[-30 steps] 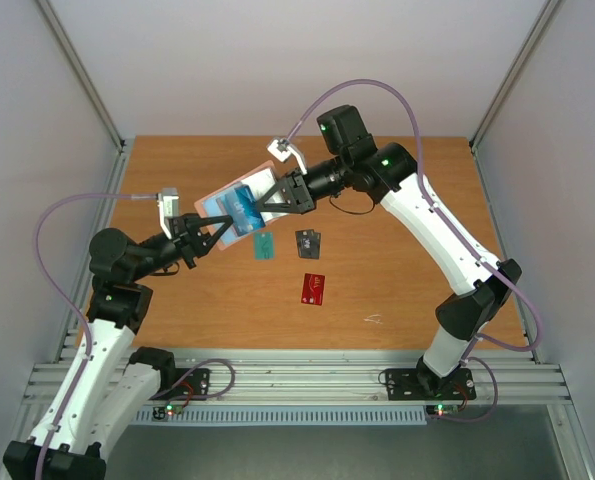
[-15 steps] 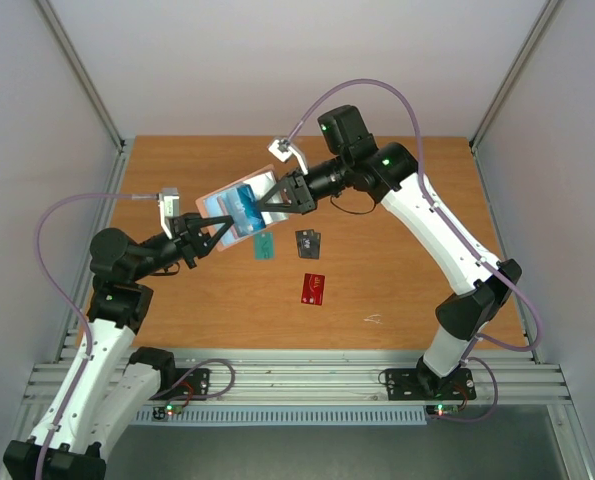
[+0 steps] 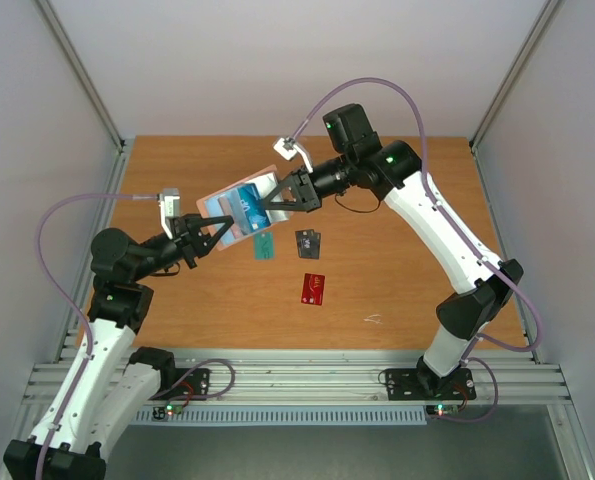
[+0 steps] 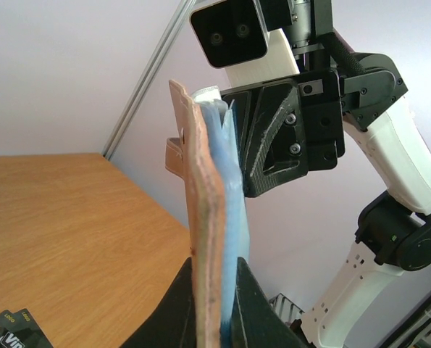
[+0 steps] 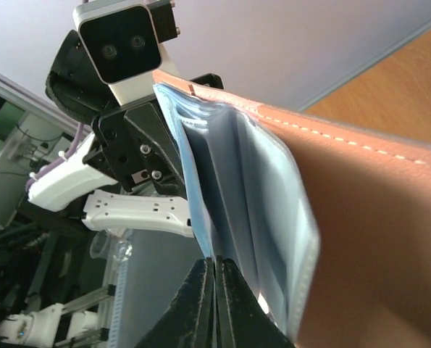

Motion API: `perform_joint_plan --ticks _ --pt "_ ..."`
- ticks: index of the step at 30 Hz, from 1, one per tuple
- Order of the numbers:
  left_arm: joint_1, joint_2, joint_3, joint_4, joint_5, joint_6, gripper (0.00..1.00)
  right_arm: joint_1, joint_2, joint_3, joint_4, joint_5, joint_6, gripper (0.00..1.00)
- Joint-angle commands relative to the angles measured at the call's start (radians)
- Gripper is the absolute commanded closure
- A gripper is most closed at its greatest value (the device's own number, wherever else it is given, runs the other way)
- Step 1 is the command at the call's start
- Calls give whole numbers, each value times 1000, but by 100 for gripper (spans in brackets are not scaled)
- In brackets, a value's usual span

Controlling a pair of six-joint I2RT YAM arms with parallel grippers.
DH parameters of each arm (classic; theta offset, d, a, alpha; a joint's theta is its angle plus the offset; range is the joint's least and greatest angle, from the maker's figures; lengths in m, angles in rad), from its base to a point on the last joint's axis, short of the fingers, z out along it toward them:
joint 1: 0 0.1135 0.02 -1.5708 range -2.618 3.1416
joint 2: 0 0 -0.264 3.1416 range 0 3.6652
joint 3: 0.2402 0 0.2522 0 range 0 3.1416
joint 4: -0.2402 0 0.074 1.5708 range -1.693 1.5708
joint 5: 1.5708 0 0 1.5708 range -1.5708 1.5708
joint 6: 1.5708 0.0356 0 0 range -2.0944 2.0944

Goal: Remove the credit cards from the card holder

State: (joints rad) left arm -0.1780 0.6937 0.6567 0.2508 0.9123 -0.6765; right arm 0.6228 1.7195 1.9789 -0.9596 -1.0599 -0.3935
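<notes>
- Four of the five credit cards are already out. The teal-green card (image 3: 264, 246), the two overlapping black cards (image 3: 308, 243) and the red card (image 3: 313, 288) lie flat on the wooden surface (image 3: 407, 280). The teal and black ones are near each other, and the red one sits closer to the arm bases.
- One card is left. The blue card (image 3: 242, 205) shows in the opened card holder (image 4: 203, 210), face up to the overhead camera.
- The card holder is off the surface, held in the air between the two arms, above and just left of the loose cards.
- The left pincer (image 4: 214, 290) is closed on the holder's near end. Its fingers clamp the pink-mauve cover and the pale blue lining together.
- The right pincer (image 5: 214, 270) is closed tight on a thin pale blue leaf at the holder's opposite edge. The pictures do not settle whether that leaf is only a pocket or also takes in the blue card's edge.
- My judgement is that the task is about four fifths done. What remains is drawing the blue card free while the other arm steadies the holder, then laying it down with the rest.
- Count: five cards in all, four on the surface and one in the holder. There is one card holder, and both pincers are closed.
</notes>
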Motion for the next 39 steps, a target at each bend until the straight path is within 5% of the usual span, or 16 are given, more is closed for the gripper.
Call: perform_joint_plan --ticks 1,8,18,27,34,39 --pt "2 0 -1 65 14 9 100 21 -11 21 3 -31 8 94" --pt "2 2 -1 74 23 9 100 37 8 8 51 -32 39 84" --pt "2 -5 -6 49 -11 15 100 27 -22 2 35 4 12 99" --pt "19 -42 -29 -106 -199 105 100 -187 -141 -161 114 155 162 99" --pt "47 -77 -33 -298 -511 168 100 -182 -155 -419 349 286 490 99" --pt "88 -125 -32 -454 -733 217 100 -53 -84 -625 498 415 669 99"
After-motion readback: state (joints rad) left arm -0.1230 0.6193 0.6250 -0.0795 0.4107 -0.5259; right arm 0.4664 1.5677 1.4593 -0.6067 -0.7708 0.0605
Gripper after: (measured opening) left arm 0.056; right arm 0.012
